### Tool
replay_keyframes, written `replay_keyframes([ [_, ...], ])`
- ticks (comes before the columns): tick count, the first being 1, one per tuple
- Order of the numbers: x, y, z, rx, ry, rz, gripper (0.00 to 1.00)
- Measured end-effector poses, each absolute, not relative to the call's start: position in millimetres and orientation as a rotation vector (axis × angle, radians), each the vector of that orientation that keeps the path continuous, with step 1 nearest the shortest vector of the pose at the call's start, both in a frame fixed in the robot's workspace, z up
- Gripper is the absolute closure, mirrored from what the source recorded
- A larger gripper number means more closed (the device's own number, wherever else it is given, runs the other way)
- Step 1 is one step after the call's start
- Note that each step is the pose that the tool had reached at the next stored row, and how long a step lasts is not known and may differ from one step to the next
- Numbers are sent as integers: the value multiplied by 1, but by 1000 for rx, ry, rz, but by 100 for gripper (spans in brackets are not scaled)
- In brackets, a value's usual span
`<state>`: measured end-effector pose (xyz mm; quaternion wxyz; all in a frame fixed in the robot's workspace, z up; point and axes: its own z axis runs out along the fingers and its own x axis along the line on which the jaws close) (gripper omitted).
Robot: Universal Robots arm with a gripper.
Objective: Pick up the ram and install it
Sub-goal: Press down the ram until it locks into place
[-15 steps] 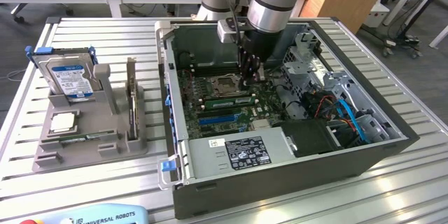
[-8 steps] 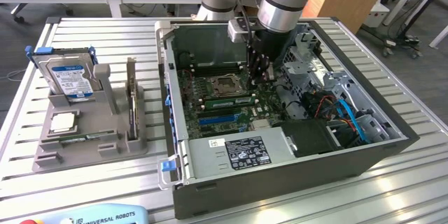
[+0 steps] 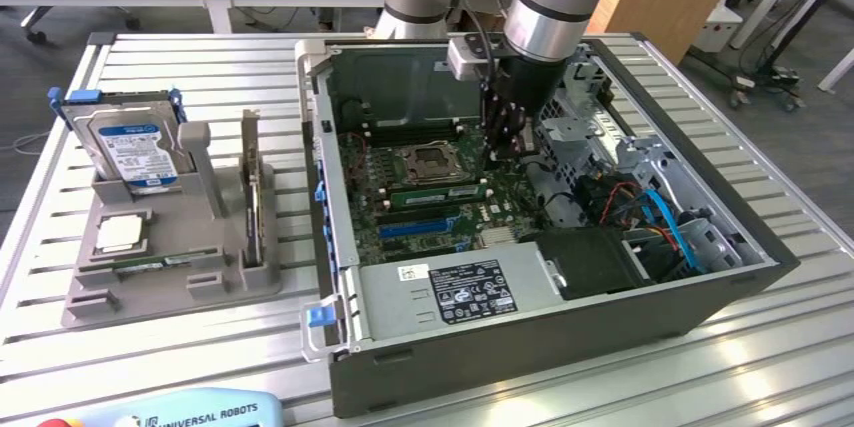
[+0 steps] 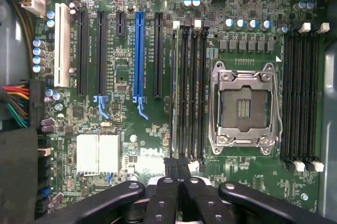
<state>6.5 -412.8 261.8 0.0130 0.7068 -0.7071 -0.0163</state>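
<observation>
Gripper (image 3: pixel 503 155) hung inside the open computer case (image 3: pixel 534 347), tips low over the motherboard (image 4: pixel 121 61), at about 3 o'clock of the bare processor socket (image 3: pixel 434 159) in the exterior view. Fingers (image 4: pixel 163 197) were drawn fully together; no stick was pinched between them. One ram (image 3: pixel 250 182) stood on edge in the grey holder (image 3: pixel 200 277), well apart from the arm, at 9 o'clock of the case. A green strip at 6 o'clock of the socket looked like a second stick lying along a slot; not certain. Memory slots (image 4: pixel 189 92) ran just beside the socket on the wrist view. Risks as judged: a stick brought down slightly skewed could ride the slot wall and jam or flex; a shut end latch would block seating; sideways drift would put the tips onto the socket's uncovered contacts; loose cables (image 3: pixel 667 217) at 4 o'clock could snag the wrist.
</observation>
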Motion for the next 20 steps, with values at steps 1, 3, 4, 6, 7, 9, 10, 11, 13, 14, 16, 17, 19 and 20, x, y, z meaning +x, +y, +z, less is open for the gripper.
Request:
replay_keyframes([
  [1, 7, -413, 262, 2202, -2203, -51, 90],
  [3, 7, -413, 261, 2202, -2203, -51, 90],
  [4, 7, -413, 260, 2202, -2203, -51, 90],
  [6, 7, -413, 258, 2202, -2203, -51, 90],
  [7, 7, -413, 257, 2202, -2203, -51, 90],
  [9, 7, -413, 255, 2202, -2203, -51, 90],
  [10, 7, -413, 250, 2202, -2204, -52, 90],
  [11, 7, -413, 247, 2203, -2204, -52, 90],
  [13, 7, -413, 246, 2203, -2204, -53, 90],
  [14, 7, -413, 246, 2203, -2204, -53, 90],
  [16, 8, -413, 246, 2203, -2204, -53, 90],
  [17, 10, -413, 246, 2203, -2204, -54, 90],
  [19, 12, -413, 246, 2203, -2204, -54, 90],
  [20, 13, -413, 246, 2203, -2204, -54, 90],
])
